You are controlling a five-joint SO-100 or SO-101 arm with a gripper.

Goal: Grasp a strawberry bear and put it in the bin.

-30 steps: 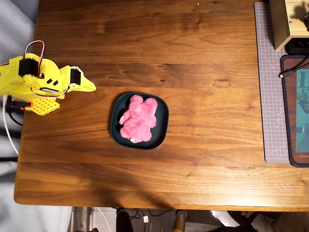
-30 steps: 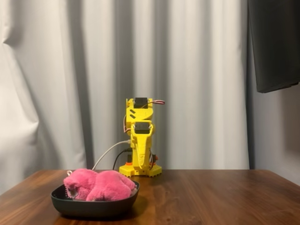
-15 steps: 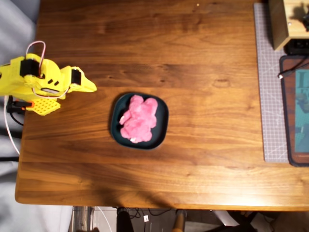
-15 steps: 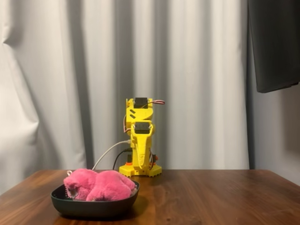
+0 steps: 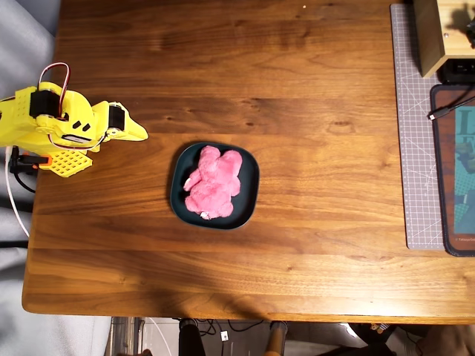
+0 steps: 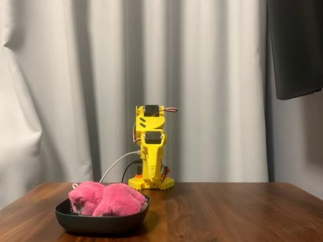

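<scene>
Claw point(image 5: 139, 134): in the overhead view it is resting folded against the yellow arm point(image 5: 52, 119) at the left edge of the counter point(image 5: 312, 237), its tip pointing right; the two fingers are lying together with no visible gap and nothing between them. In the fixed view the claw point(image 6: 151, 174) is hanging tip-down in front of the arm's base, again looking narrow and empty.

Strawberry bear point(image 5: 213, 182): the pink plush is lying inside the bin, right of and slightly below the claw in the overhead view, clear of the fingers. In the fixed view the strawberry bear point(image 6: 106, 198) is sitting in front of and left of the claw, bulging above the rim.

Bin point(image 5: 250, 194): the dark teal rounded-square dish is standing flat on the counter near the claw, its nearest rim a short way from the claw tip and not touching it. In the fixed view the bin point(image 6: 101, 223) is occupying the foreground.

Keyring loop point(image 6: 74, 186): a small metal loop is showing at the plush's left end in the fixed view.

Cutting mat point(image 5: 415, 133): a grey gridded mat is lying along the counter's far right edge, well apart from the claw.

Curtain point(image 6: 75, 75): pale folds are hanging behind the arm.
</scene>
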